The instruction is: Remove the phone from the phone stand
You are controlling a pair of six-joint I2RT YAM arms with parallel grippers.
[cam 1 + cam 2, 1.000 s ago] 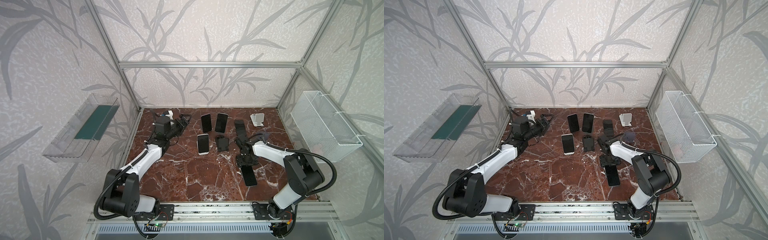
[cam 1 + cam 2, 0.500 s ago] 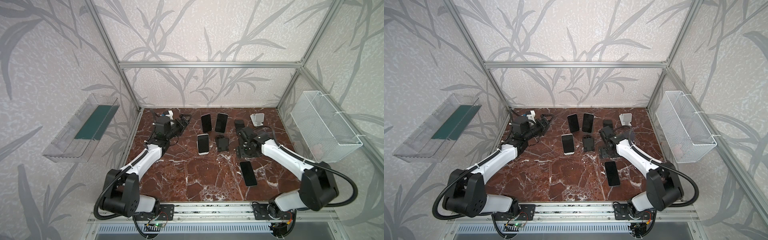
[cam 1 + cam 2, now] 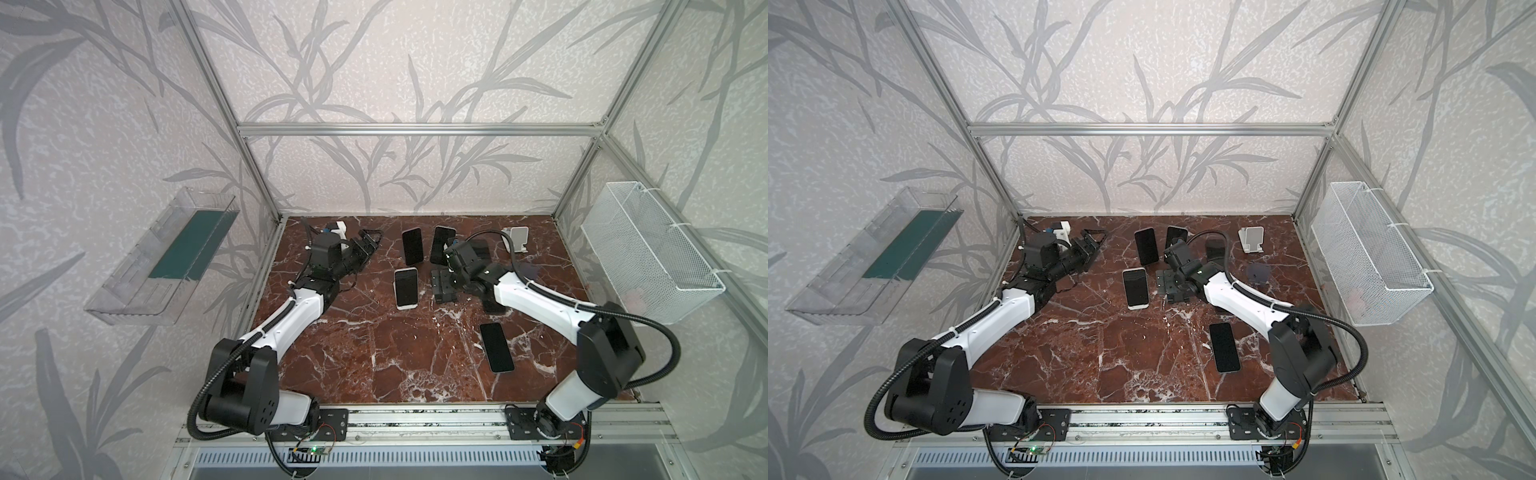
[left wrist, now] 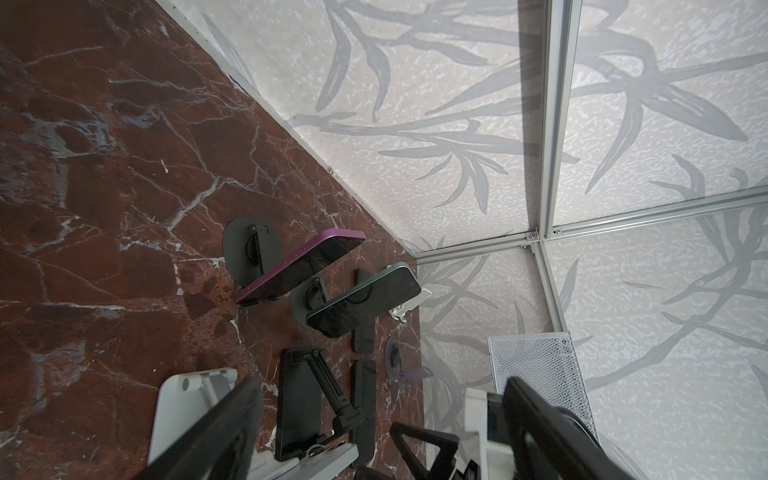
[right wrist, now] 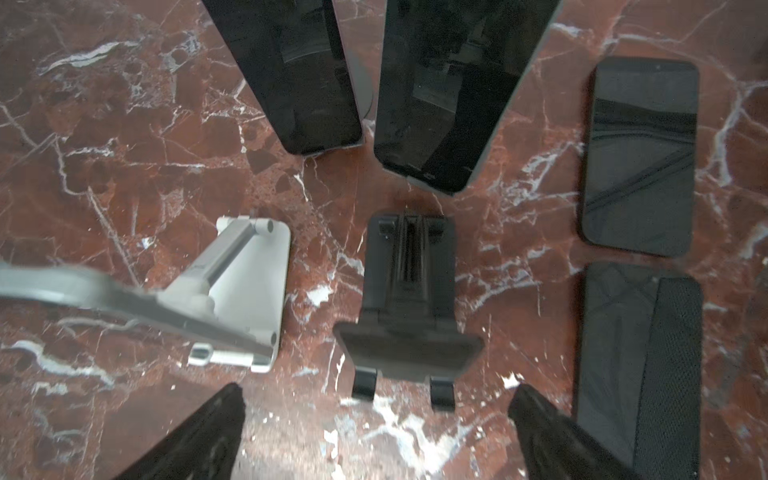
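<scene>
Two dark phones lean on stands at the back of the marble table; the left wrist view shows them as a purple phone and a teal phone. A white-cased phone rests on a silver stand. Beside it is an empty black stand. My right gripper hovers over that stand's front, open wide and empty. Another phone lies flat near the front. My left gripper is open and empty at the back left.
A white empty stand is at the back right. A dark phone and a black flat piece lie right of the black stand. A wire basket hangs on the right wall, a clear tray on the left.
My right gripper left the flat phone at the front, moved back over the black stand and opened wide. The left arm has not moved.
</scene>
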